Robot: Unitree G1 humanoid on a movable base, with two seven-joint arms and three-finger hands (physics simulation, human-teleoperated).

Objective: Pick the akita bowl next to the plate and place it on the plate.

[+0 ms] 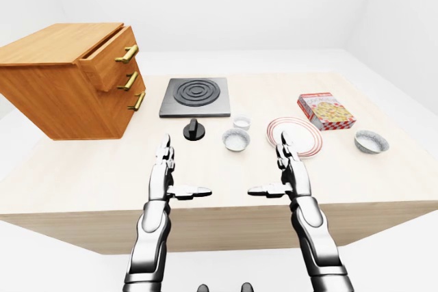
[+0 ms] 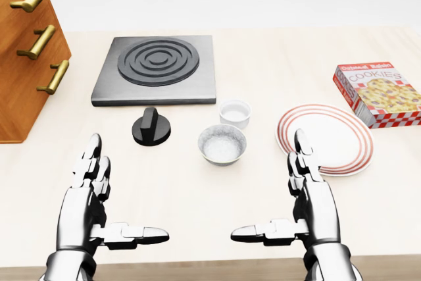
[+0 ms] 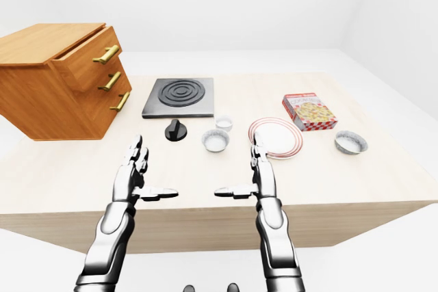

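A grey speckled akita bowl (image 2: 222, 144) stands on the table just left of the white plate with red rings (image 2: 327, 137). A second akita bowl (image 1: 371, 142) sits further off to the plate's right, seen in the left-eye view. My left hand (image 2: 129, 187) hovers open at the lower left, fingers straight and thumb pointing inward. My right hand (image 2: 268, 185) mirrors it at the lower right, open, its fingertips (image 2: 301, 140) near the plate's left rim. Neither hand touches anything.
A small white ramekin (image 2: 235, 112) stands just above the near bowl. A black knob (image 2: 150, 127) and black stove plate (image 2: 156, 68) lie to the upper left. A wooden drawer cabinet (image 1: 68, 76) stands far left, a cookie box (image 2: 378, 93) at right.
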